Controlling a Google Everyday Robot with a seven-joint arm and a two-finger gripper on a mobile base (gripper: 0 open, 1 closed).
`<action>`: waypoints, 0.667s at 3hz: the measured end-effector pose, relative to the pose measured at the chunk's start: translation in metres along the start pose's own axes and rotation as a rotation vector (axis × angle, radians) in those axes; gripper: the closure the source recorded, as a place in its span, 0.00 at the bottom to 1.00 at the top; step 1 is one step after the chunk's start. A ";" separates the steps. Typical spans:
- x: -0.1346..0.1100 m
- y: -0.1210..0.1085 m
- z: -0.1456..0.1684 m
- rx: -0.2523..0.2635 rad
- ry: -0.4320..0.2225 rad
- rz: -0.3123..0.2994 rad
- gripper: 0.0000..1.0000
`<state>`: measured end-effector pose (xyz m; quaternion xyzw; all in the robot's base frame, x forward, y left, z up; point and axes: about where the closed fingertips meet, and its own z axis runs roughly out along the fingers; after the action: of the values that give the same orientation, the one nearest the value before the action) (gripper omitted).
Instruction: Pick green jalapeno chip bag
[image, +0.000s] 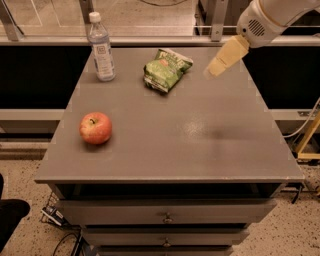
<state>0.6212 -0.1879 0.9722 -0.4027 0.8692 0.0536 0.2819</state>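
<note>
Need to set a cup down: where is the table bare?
The table is bare across its front and right, from the apple to the right edge. The back is crowded: bottle, bag, and the gripper hovering right of the bag.

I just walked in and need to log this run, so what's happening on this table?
A robot arm reaches over the grey table from the upper right of the picture. Its gripper hangs in the air just right of the green jalapeno chip bag, not touching it. The bag lies near the far edge, not yet picked. A water bottle stands upright at the far left, and an apple sits nearer the front left.
</note>
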 end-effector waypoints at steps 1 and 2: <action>-0.050 -0.038 0.037 0.014 -0.133 0.191 0.00; -0.091 -0.052 0.068 -0.008 -0.205 0.351 0.00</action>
<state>0.7365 -0.1401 0.9712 -0.2387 0.8926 0.1460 0.3535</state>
